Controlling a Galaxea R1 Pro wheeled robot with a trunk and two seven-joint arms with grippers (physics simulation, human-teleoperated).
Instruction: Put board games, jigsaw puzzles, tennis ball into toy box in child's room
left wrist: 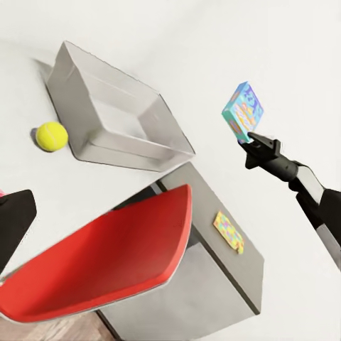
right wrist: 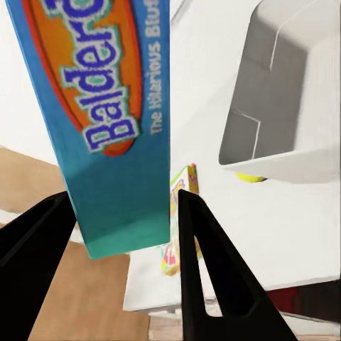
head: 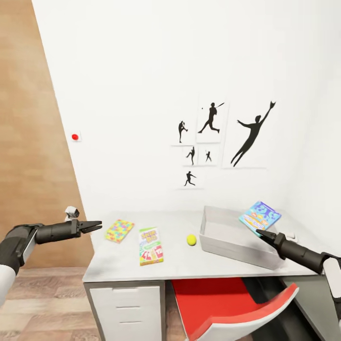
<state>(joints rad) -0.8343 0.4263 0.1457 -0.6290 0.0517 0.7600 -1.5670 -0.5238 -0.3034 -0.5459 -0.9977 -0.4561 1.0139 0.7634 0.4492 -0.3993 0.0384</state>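
My right gripper (head: 262,233) is shut on the lower edge of the blue cartoon-printed board game (head: 259,216), held tilted above the right rim of the light-grey toy box (head: 222,246). In the right wrist view the blue "Balderdash" box (right wrist: 106,128) stands between both fingers (right wrist: 213,263). On the table (head: 118,265) lie the Skip-Bo board game (head: 150,245), a mosaic jigsaw puzzle (head: 119,230) and the tennis ball (head: 191,240). My left gripper (head: 94,226) hovers open off the table's left end, holding nothing. A second small mosaic box (left wrist: 229,231) lies on the grey surface beyond the toy box (left wrist: 117,114).
A red chair (head: 237,308) is pushed under the table, its back reaching up near the front edge. White drawers (head: 125,308) sit under the left part. A wooden door (head: 33,142) stands at left, and a white wall with silhouette pictures (head: 213,137) lies behind.
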